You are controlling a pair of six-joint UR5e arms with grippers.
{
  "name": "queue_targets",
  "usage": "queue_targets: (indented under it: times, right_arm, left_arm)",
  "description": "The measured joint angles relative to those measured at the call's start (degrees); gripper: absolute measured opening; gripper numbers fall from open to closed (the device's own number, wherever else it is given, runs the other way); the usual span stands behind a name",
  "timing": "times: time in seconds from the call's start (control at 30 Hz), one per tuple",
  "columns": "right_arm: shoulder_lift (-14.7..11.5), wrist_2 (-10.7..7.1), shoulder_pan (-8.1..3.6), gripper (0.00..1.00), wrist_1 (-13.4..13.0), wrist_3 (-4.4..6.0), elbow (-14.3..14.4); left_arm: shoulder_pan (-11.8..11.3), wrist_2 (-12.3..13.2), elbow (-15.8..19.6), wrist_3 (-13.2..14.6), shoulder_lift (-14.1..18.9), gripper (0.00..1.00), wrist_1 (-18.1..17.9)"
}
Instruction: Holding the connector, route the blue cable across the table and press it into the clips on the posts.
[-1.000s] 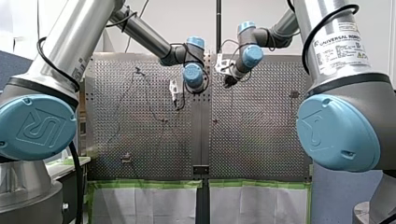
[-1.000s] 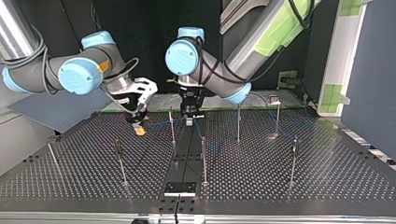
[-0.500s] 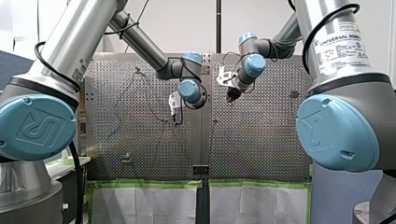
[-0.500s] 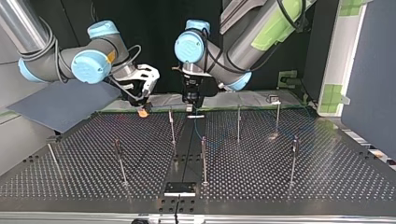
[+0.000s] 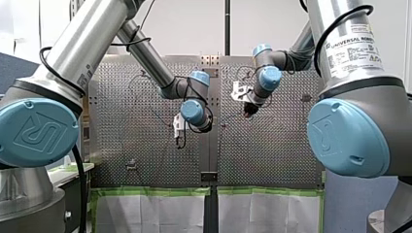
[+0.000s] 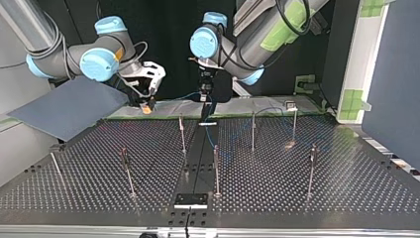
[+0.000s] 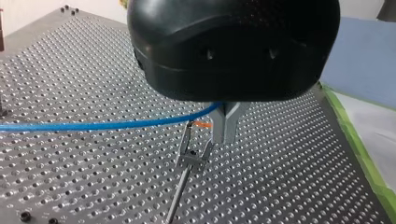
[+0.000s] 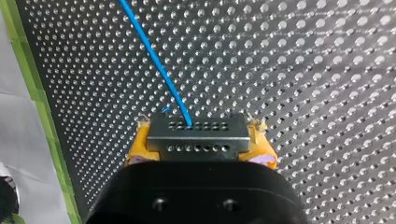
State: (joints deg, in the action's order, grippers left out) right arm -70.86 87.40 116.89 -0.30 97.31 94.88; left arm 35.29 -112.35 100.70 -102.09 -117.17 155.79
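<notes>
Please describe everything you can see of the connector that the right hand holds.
The connector is a dark grey rectangular block with two rows of small round holes; its material is unclear. It sits level, clamped between the yellow pads of my right hand, above the perforated table. The blue cable leaves the middle of its far edge.

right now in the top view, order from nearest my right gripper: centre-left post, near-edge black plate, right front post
From the right gripper:
1. centre-left post, just beside the seam.
2. black plate, near edge, middle.
3. right front post, view's far right.
</notes>
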Motion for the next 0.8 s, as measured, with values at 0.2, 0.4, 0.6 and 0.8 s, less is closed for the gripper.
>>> queue_targets:
  times: [0.2,0.4,0.6,0.8]
  right_arm:
    - [0.1,-0.06,-0.45,0.0,-1.6,0.1,1.5]
    - [0.2,-0.29,-0.74,0.0,-4.0,0.81,2.9]
    - [1.2,-0.58,-1.45,0.0,-4.7,1.6,3.2]
    - [3.2,-0.75,-2.81,0.0,-5.2,1.9,3.2]
  left_arm:
    - [-0.3,1.7,-0.8,-0.7,0.0,0.0,-1.4]
    - [-0.4,3.5,-3.3,-1.9,-1.5,0.0,-1.3]
    - [-0.5,4.5,-6.8,-3.0,-4.9,0.0,-0.7]
    - [-1.0,5.1,-8.5,-3.8,-6.2,0.0,-1.0]
